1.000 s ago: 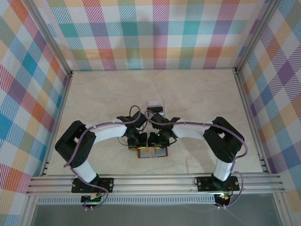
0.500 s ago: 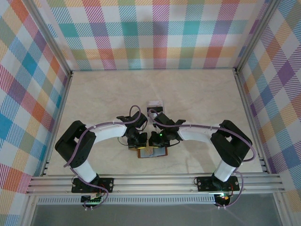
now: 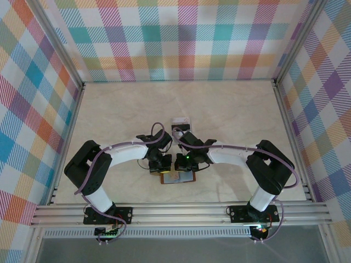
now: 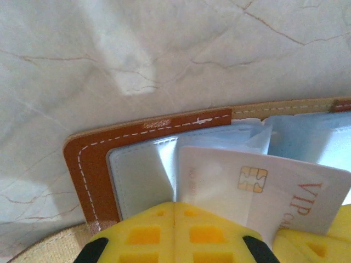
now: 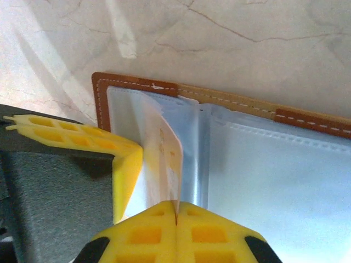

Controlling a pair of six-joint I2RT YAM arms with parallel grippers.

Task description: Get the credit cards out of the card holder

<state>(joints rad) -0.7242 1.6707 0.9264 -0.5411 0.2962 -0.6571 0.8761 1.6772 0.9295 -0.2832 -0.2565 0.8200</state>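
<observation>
Right claw (image 5: 176, 211) clenched on a credit card (image 5: 171, 156) upright in the open card holder (image 5: 131, 87), with clear sleeves (image 5: 263, 175) either side. Left claw (image 4: 174, 211) clenched, immediately to its left. White card (image 3: 180, 121) on bench (image 3: 236, 109) beyond both.

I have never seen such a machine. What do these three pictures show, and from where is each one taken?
These are two robot arms bolted at the near edge of a table. The wide picture is taken from above and behind them; the left arm is on its left. The two close pictures come from a camera on each wrist, so each shows its own yellow fingers at the bottom. On the table lies an open card holder, brown leather with clear pockets. The right tool is shut on the edge of a white credit card that rises from the pockets. The left tool is also shut, low against the pockets; whether it pinches one I cannot tell. A small pale thing lies beyond the arms.
</observation>
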